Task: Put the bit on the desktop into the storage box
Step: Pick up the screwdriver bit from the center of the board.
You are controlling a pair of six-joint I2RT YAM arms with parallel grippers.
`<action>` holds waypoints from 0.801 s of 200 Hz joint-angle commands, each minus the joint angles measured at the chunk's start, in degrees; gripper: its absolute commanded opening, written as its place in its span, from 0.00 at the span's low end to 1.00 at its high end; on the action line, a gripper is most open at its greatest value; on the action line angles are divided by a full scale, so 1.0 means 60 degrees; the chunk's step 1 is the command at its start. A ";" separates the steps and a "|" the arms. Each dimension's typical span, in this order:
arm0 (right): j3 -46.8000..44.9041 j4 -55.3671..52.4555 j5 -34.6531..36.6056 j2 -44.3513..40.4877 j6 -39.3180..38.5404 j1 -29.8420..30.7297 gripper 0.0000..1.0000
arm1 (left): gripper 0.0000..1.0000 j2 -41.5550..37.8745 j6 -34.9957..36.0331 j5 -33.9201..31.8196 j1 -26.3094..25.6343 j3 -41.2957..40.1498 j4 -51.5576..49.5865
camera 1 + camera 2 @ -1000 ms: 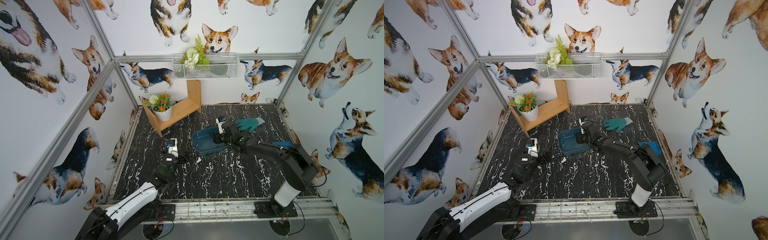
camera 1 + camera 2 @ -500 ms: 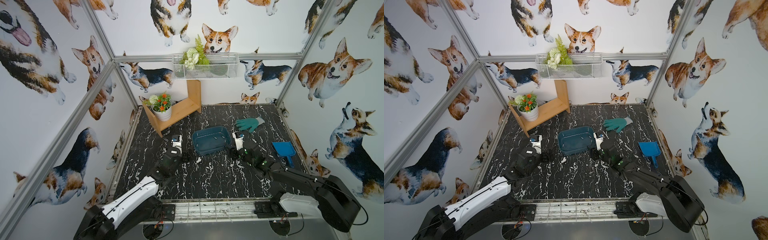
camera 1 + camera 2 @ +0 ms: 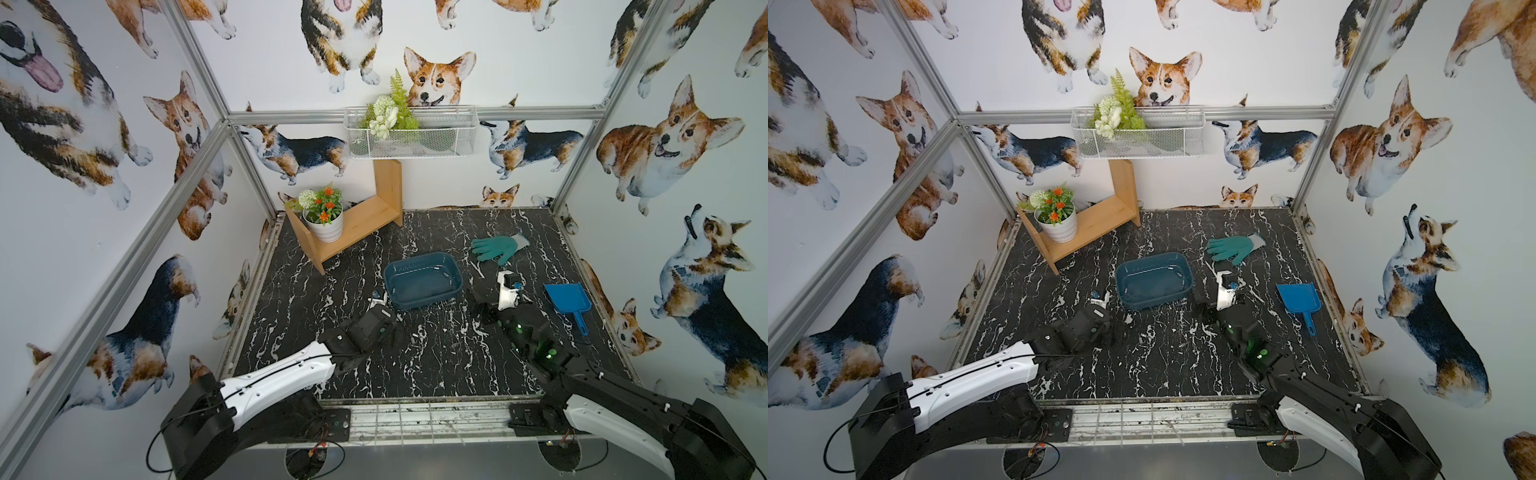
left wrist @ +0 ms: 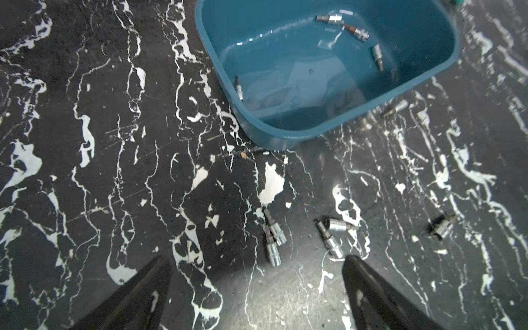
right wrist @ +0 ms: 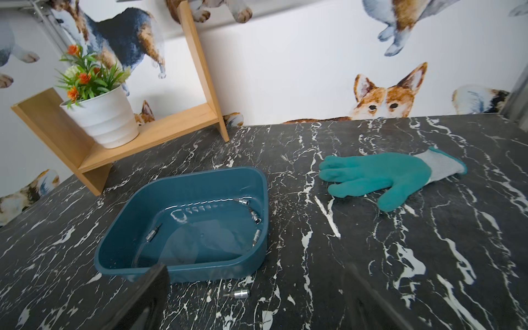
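**Left hand** (image 4: 257,258): fingers (image 4: 143,288) spread wide apart, gripping nothing, low over the tabletop (image 4: 100,171). Just ahead of the fingertips and between them lie two touching bits (image 4: 273,238). A crossed pair of bits (image 4: 333,235) lies close to one fingertip. A darker bit-like piece (image 4: 441,225), blurred, sits farther out on that same side. Beyond all of these stands the storage box (image 4: 285,138), with a stray bit (image 4: 395,107) on the tabletop just outside its wall. Four bits rest on the box floor: three (image 4: 357,30) toward the corner farthest from this hand, one (image 4: 239,88) against a side wall.

**Right hand** (image 5: 257,268): fingers likewise wide apart and empty. One fingertip (image 5: 160,274) overlaps the near wall of the storage box (image 5: 223,267) in the wrist view; whether they touch cannot be told. A lone bit (image 5: 238,293) lies on the tabletop between the fingers, just outside the box. A green work glove (image 5: 380,177) lies flat well beyond the hand.

In both top views the hands flank the box: left hand (image 3: 376,300) (image 3: 1098,300) at one near corner, right hand (image 3: 508,286) (image 3: 1225,287) beside the opposite end. A blue dustpan (image 3: 567,297) lies on the right hand's outer side.
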 commanded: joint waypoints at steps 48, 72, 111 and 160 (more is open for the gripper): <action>-0.0241 0.0524 0.1023 -0.0267 0.0205 0.0004 1.00 | 0.86 0.1164 -0.0683 -0.0380 -0.0534 0.0186 -0.0540; -0.0223 0.0517 0.1054 -0.0175 0.0187 0.0005 1.00 | 0.80 0.1403 -0.0811 -0.0289 -0.0671 0.0050 -0.0204; -0.0227 0.0517 0.1014 -0.0142 0.0198 0.0003 1.00 | 0.67 0.1753 -0.0871 -0.0257 -0.0782 0.0024 0.0142; -0.0256 0.0531 0.1037 -0.0151 0.0170 0.0003 1.00 | 0.58 0.2161 -0.0911 -0.0334 -0.0886 0.0017 0.0443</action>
